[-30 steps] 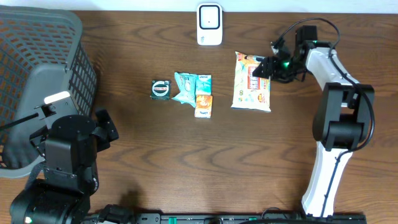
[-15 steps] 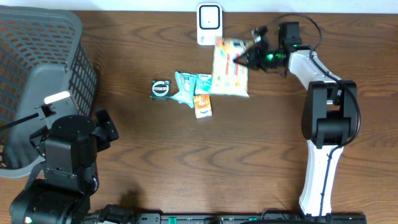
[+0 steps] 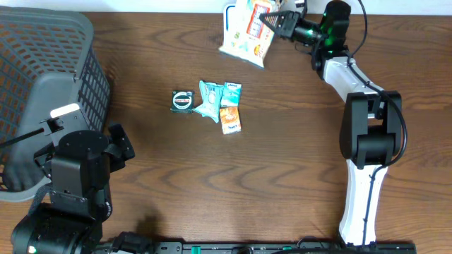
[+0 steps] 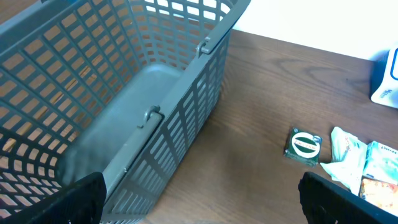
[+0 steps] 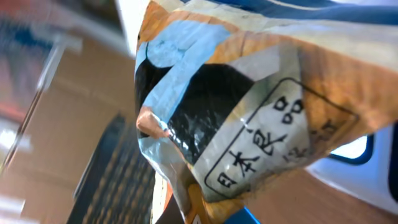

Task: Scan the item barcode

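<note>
The item, a white and orange snack bag [image 3: 244, 32], hangs tilted above the table's far edge with my right gripper [image 3: 273, 20] shut on its right end. It covers most of the white scanner [image 3: 227, 10]. In the right wrist view the bag [image 5: 249, 106] fills about half of the frame, printed side toward the camera, and part of the scanner [image 5: 364, 155] shows behind it. No barcode is visible in any view. My left gripper [image 4: 214, 208] stands open and empty near the table's front left, beside the basket.
A grey plastic basket [image 3: 42, 85] takes up the left side. A square green packet [image 3: 183, 101], teal packets [image 3: 214, 97] and a small orange packet [image 3: 231, 120] lie together mid-table. The scanner [image 4: 387, 81] also shows in the left wrist view.
My right gripper shut on the snack bag, lifted it off the table and carried it left and toward the far edge, over the scanner. The left arm has not moved.
</note>
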You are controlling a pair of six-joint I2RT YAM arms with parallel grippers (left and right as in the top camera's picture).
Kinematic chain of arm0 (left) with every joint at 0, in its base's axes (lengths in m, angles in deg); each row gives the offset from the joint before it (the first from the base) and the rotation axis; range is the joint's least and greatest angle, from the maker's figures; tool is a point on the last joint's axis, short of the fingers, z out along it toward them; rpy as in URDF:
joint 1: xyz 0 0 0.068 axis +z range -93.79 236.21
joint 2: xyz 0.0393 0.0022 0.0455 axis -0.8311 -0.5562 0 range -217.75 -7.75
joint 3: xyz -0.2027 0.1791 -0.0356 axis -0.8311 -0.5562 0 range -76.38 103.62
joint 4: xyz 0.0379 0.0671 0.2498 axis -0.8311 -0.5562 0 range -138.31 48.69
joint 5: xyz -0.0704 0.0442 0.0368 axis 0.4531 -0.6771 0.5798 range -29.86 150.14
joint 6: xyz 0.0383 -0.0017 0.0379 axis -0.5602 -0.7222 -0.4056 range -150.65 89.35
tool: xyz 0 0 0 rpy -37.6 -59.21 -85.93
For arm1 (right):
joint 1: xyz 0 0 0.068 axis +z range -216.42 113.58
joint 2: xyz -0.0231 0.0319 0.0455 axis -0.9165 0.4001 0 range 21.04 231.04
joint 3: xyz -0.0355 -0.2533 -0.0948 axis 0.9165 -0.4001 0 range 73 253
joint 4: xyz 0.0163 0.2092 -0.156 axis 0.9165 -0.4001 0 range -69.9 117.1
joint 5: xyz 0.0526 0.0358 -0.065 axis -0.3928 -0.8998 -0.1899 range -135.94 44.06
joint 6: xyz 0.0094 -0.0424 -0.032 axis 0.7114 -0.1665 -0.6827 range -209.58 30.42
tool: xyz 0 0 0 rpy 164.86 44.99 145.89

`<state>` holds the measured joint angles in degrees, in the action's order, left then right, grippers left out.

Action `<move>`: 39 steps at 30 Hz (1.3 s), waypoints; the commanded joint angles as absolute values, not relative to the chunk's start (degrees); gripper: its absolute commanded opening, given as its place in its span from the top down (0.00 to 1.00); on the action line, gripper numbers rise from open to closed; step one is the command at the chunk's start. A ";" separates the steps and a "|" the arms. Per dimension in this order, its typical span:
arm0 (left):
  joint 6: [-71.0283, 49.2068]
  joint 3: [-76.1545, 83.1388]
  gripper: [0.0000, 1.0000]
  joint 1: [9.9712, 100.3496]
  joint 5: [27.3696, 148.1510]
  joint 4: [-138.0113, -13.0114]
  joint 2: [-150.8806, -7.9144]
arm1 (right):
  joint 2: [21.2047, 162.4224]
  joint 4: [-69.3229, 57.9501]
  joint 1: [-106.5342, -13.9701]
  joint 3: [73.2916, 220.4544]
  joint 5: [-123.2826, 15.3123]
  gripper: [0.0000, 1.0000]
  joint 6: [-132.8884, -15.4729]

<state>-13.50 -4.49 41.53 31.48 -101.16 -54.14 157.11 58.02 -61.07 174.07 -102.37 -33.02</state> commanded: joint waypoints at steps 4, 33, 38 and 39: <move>-13.41 -3.94 0.02 41.66 30.98 -101.29 -54.16 | 156.28 54.93 -55.08 174.58 -73.21 0.99 -29.18; -13.39 -3.94 0.02 41.66 30.98 -101.29 -54.16 | 156.24 73.14 -58.47 174.58 -61.14 0.99 -44.83; -13.41 -3.94 0.02 41.66 31.00 -101.29 -54.16 | 154.95 73.88 -64.39 174.58 -69.71 0.99 -43.76; -13.39 -3.94 0.02 41.66 30.98 -101.29 -54.16 | 154.55 72.22 -65.79 174.58 -71.33 0.99 -43.78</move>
